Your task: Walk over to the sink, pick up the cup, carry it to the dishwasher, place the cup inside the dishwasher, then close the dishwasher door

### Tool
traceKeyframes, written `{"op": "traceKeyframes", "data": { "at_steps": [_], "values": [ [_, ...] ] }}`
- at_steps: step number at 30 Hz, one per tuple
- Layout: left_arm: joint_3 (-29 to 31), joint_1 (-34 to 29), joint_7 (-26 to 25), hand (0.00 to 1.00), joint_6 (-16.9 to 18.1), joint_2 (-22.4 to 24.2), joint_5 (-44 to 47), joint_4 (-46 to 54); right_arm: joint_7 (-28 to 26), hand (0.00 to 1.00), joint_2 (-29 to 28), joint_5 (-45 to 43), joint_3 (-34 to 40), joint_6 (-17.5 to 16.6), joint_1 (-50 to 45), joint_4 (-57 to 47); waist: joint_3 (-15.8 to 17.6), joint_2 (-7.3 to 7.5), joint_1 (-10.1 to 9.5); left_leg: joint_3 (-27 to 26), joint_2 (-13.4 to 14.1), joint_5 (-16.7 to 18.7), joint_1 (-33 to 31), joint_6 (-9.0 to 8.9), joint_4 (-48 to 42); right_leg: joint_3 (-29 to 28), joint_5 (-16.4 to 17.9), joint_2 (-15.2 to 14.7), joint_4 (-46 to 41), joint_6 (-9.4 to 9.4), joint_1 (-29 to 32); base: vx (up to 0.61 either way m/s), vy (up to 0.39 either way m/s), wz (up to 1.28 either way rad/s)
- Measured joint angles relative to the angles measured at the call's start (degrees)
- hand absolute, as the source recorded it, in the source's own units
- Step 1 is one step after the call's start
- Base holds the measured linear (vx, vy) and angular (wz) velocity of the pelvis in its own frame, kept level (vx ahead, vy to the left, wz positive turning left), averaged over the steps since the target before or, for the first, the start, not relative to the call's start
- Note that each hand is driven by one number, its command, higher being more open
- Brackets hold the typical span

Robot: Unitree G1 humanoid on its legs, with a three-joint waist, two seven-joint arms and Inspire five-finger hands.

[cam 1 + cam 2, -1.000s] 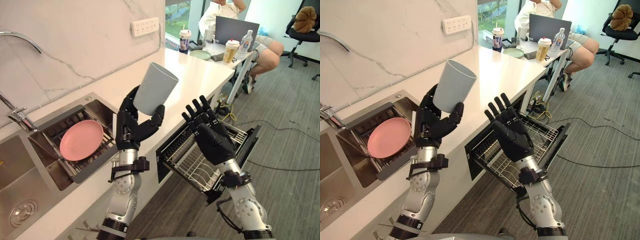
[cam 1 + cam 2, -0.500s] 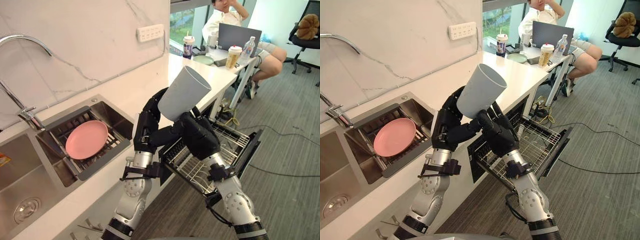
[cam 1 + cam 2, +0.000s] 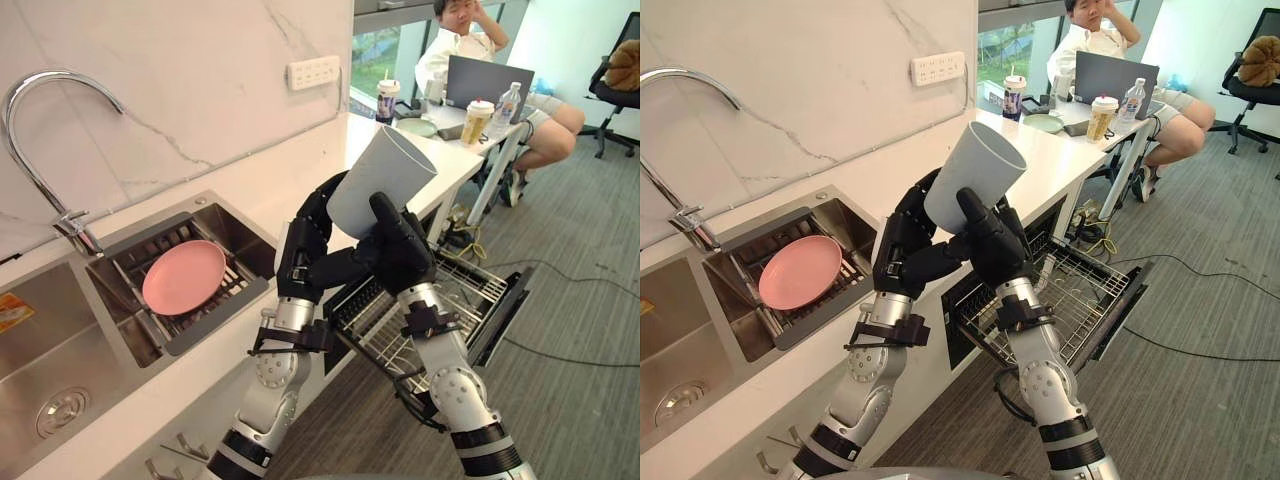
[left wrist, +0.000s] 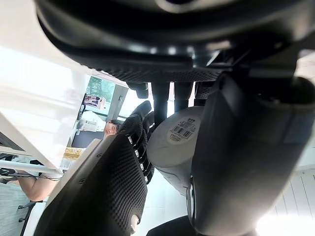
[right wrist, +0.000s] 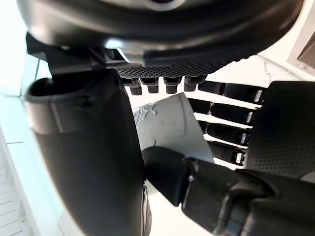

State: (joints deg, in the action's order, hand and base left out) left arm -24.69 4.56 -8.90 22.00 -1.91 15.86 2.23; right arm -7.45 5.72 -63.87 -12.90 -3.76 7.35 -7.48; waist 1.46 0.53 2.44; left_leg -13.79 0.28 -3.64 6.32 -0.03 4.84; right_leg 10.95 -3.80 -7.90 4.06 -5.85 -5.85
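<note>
While both arms reach up in front of us, we see the grey cup (image 3: pixel 383 190) held in the air between the two hands, clear of the bench (image 3: pixel 300 165). The left hand (image 3: pixel 303 240) is curled round the cup's lower part from the sink side. The right hand (image 3: pixel 402 252) is wrapped round it from the other side, with one finger lying up along the wall. The hands touch each other beneath the cup.

The cup is tilted, its open mouth pointing up and away from us. In the left wrist view we see its base (image 4: pixel 176 140), which bears a barcode sticker, sitting between that hand's thumb and fingers. In the right wrist view the cup's wall (image 5: pixel 167 120) lies against the row of that hand's fingers (image 5: pixel 170 84).

Below the cup is the bench's front edge. Just beyond, the dishwasher (image 3: pixel 345 310) stands open, with its wire rack (image 3: pixel 450 295) and front panel drawn out.

Well to the left, a pink plate (image 3: pixel 184 277) rests in a steel drain tray (image 3: pixel 243 232) set in the sink (image 3: pixel 40 335), under the curved tap (image 3: pixel 35 110). At the bench's far end a person (image 3: pixel 470 35) sits behind a laptop (image 3: pixel 478 80).
</note>
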Motion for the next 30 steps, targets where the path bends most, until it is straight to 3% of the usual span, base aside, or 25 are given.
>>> {"op": "traceKeyframes", "data": {
  "at_steps": [2, 3, 16, 17, 22, 25, 30],
  "values": [
    [-0.2, 0.2, 0.0, 0.00, 0.0, 0.1, 0.0, 0.1, 0.2, 1.00, 0.0, 0.0, 0.0, -0.4, 0.7, 0.0, -0.1, 0.02, -0.08, 0.1, 0.0, 0.0, 0.0, 0.00, 0.0, 0.1, 0.0, 0.0, 0.0, 0.00, 0.0, 0.00, 0.000, 0.00],
    [-0.2, 0.4, 0.0, 0.00, 0.0, 0.1, 0.0, 0.1, 0.2, 0.00, 0.0, 0.0, 0.0, -0.6, 0.8, 0.0, -0.1, 0.01, -0.10, 0.1, 0.0, 0.0, 0.0, 0.00, 0.0, 0.1, 0.0, 0.0, 0.0, 0.00, 0.0, 0.00, 0.000, 0.00],
    [-0.8, 0.6, 0.1, 0.00, 2.4, 0.3, 0.0, 0.3, 0.1, 0.00, 1.5, 0.9, 0.1, -0.9, 2.8, 0.0, -0.4, 0.04, -0.17, 0.6, 0.0, -0.2, -0.2, -0.04, 0.0, 0.6, 0.0, 0.0, 0.0, 0.00, -0.1, 0.00, -0.001, 0.01],
    [-0.8, 0.6, 0.1, 1.00, 2.5, 0.2, 0.0, 0.3, -0.1, 0.00, 1.5, 0.7, 0.1, -1.0, 2.8, 0.0, -0.4, 0.04, -0.19, 0.6, 0.0, -0.2, -0.3, -0.04, 0.0, 0.7, 0.0, 0.0, 0.0, 0.00, -0.1, 0.00, 0.000, 0.00],
    [-0.9, 0.6, 1.7, 1.00, 3.0, -0.2, 0.0, 0.3, -0.9, 0.00, 1.8, -0.6, -1.1, -3.9, 2.8, 0.2, -0.4, 0.03, -0.41, 0.8, 0.0, -0.3, -0.3, -0.05, 0.0, 0.8, 0.0, 0.0, 0.0, 0.00, -0.1, 0.00, 0.000, 0.00],
    [-3.0, 0.7, 3.0, 1.00, 3.0, -1.2, 0.0, 1.1, -0.2, 0.00, 1.7, -2.6, -2.0, -7.6, 2.9, 0.4, -0.5, 0.02, -0.98, 0.8, 0.0, -0.4, -0.3, -0.07, 0.0, 0.8, 0.0, 0.0, 0.0, 0.00, -0.1, 0.00, 0.000, 0.00],
    [-3.5, 0.7, 5.5, 1.00, 2.0, -1.6, -1.4, 1.1, 4.3, 0.00, -0.5, -2.5, -3.1, -12.2, 3.0, 0.4, -0.5, 0.01, -0.99, 0.8, 0.0, -0.4, -0.3, -0.07, 0.0, 0.8, 0.0, 0.0, 0.0, 0.00, -0.1, 0.00, 0.000, 0.00]
  ]
}}
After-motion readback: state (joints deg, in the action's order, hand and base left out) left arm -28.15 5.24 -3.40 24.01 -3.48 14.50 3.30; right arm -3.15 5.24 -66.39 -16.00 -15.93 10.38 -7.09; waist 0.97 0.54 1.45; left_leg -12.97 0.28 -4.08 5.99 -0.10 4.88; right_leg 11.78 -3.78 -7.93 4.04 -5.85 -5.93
